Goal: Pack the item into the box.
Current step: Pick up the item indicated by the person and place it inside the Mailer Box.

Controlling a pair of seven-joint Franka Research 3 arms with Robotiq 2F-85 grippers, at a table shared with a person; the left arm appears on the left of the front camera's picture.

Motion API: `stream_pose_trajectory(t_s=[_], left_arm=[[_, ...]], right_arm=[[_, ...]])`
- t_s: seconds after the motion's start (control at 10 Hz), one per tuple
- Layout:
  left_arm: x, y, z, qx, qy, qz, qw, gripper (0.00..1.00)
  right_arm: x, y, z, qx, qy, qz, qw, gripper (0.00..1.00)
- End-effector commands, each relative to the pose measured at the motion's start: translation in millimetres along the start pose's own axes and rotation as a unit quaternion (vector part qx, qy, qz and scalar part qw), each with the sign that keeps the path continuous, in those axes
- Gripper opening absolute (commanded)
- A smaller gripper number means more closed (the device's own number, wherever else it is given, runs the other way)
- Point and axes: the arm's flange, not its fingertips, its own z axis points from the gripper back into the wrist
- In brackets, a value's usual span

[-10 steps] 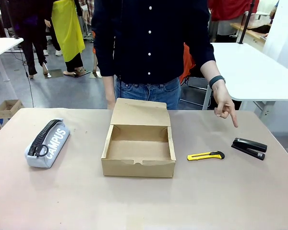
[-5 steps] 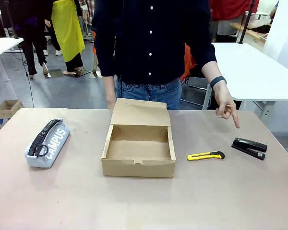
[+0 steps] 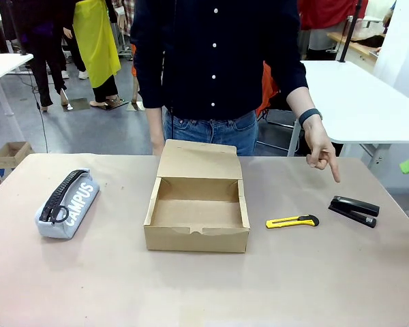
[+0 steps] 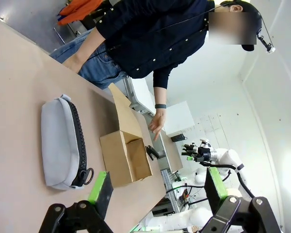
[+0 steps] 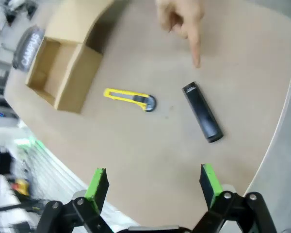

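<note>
Your stapler (image 3: 354, 210) lies on table (image 3: 191, 293), right of knife (image 3: 292, 221), well apart from open box (image 3: 198, 240), person's hand (image 3: 320, 151) pointing at it, right pincer (image 5: 153, 180) overhead, fingers apart, left pincer (image 4: 157, 187) apart too.

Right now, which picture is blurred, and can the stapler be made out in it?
Right wrist view: soft blur throughout, yet the black stapler and the yellow utility knife read clearly. Front view: sharp, evenly lit. Left wrist view: sharp, rolled sideways.
</note>
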Motion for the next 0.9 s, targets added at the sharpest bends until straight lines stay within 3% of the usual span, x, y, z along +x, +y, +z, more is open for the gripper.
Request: stream_pose_trajectory(t_s=[0.0, 0.5, 0.8], left_arm=[[0, -1, 0, -0.011, -0.008, -0.012, 1.000, 1.00], [0, -1, 0, -0.011, -0.008, -0.012, 1.000, 1.00], [0, -1, 0, -0.011, -0.008, -0.012, 1.000, 1.00]], right_arm=[[-14, 12, -25, -0.048, -0.032, 0.103, 0.993, 1.00], [28, 60, -67, -0.130, 0.089, 0.213, 0.964, 1.00], [57, 60, -77, -0.115, 0.166, 0.208, 0.957, 1.00]])
